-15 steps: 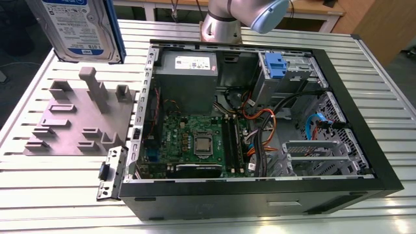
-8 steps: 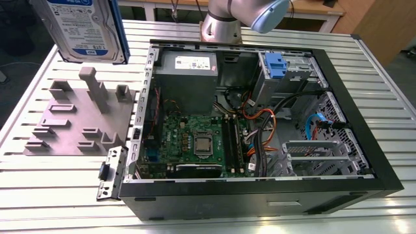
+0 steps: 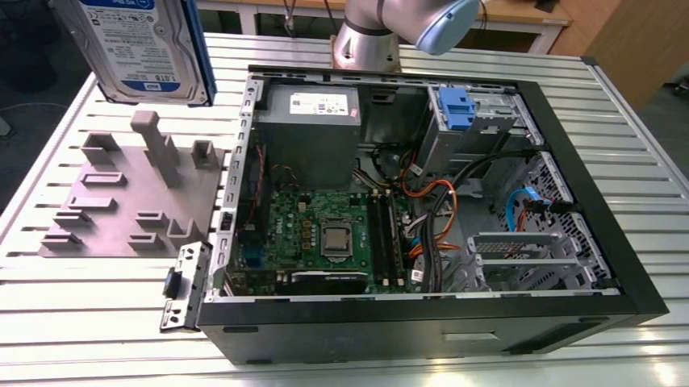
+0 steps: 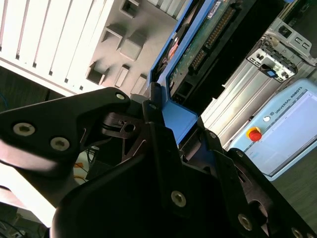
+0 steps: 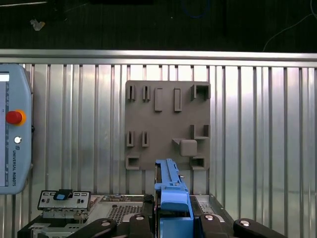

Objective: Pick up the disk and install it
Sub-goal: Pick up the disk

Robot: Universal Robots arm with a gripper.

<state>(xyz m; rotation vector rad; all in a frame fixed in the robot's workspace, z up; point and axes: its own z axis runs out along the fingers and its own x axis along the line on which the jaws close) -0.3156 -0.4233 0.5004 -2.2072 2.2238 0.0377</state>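
Closest up, in both wrist views: gripper (image 5: 173, 220) pressed shut on disk (image 5: 168, 178), pinching it by the blue frame, edge-on btwn the fingers. Hangs in the air touching nothing else, label side facing out at the exterior view's top left. Sits above grey tray (image 3: 108, 205) w/ upright posts, well apart from it. Rests, that tray, on slatted table (image 3: 64, 339). Farther toward the exterior view's right: open computer case (image 3: 592, 189), drive bay (image 3: 479, 133) in its far corner, cables (image 3: 436, 193) looped just beside.

Risks, by judgement: hold is on thin plastic frame only, so could twist or slip if knocked. Could catch on tall tray post if dropped straight down. Could snag cables or case wall near bay, bc little slack there.

Room: plenty over tray & table, wide-open case top. Tight only around bay mouth & cable bundle.
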